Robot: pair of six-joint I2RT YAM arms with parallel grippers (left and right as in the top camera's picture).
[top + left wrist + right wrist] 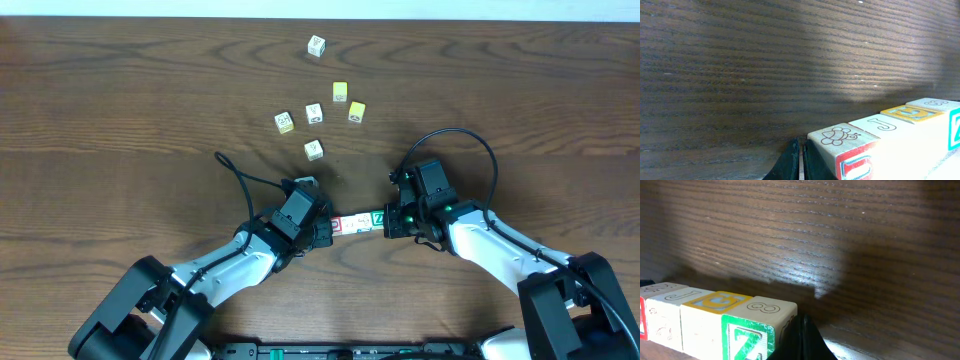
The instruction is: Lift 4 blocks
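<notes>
A row of four small wooden letter cubes (355,222) sits end to end between the two hands, near the front middle of the dark brown wood-grain surface (120,100). The left hand (327,228) has its black fingers together and butts against one end of the row. The right hand (389,220), its fingers likewise together, butts against the other end, so the row is squeezed lengthwise between them rather than gripped by either. In the left wrist view the nearest is the red-framed cube (842,145) with a turtle drawn on top, then a white cube marked J (885,125), then a cube with a yellow-framed top (912,113). Last is the green-faced cube (747,335) with a white Z and an 8 on top, touching the right hand. Whether the row rests on the surface or hangs just above it cannot be told. Six loose small wooden cubes (314,113), some white and some yellow, lie scattered well beyond the row
</notes>
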